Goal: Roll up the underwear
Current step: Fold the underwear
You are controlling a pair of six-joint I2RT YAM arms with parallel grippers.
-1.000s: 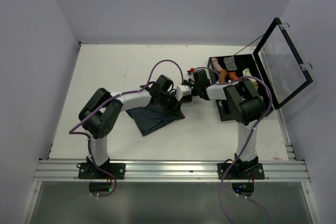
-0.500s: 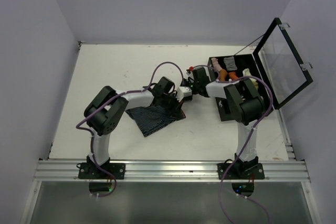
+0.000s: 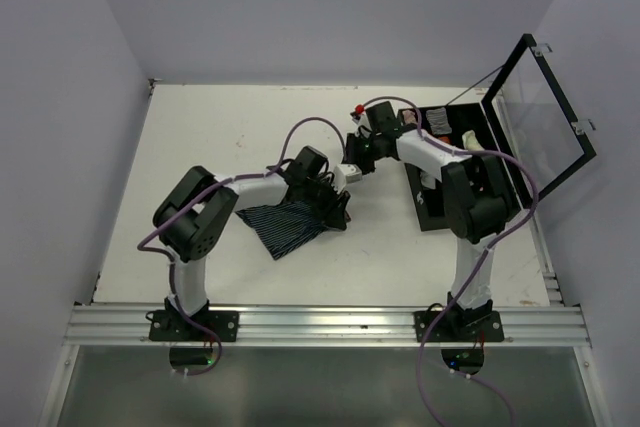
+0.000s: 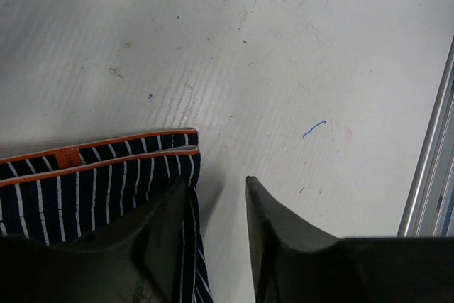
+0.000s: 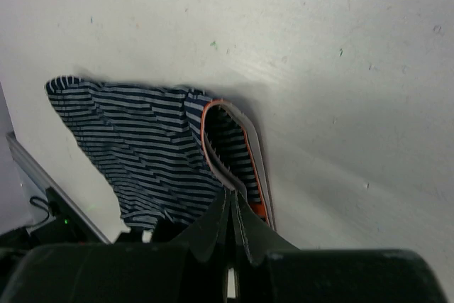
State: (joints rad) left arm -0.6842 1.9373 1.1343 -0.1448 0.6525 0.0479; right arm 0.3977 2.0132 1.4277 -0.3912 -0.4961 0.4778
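Note:
The underwear (image 3: 290, 225) is navy with thin white stripes and an orange waistband, lying flat on the white table left of centre. My left gripper (image 3: 335, 203) is at its right edge. In the left wrist view the gripper (image 4: 216, 193) is open, with one finger (image 4: 167, 235) over the cloth's edge (image 4: 99, 175) and the other on bare table. My right gripper (image 3: 353, 164) is raised behind the underwear. In the right wrist view the gripper (image 5: 230, 200) is shut, its tips seen over the waistband (image 5: 234, 143) with cloth seemingly pinched between them.
A black case (image 3: 497, 142) with an open clear lid (image 3: 545, 117) stands at the right and holds several rolled garments (image 3: 438, 122). A metal rail (image 3: 320, 325) runs along the near edge and also shows in the left wrist view (image 4: 433, 154).
My right arm has risen a little at the underwear's waistband. My left gripper has stayed at the right edge of the cloth.

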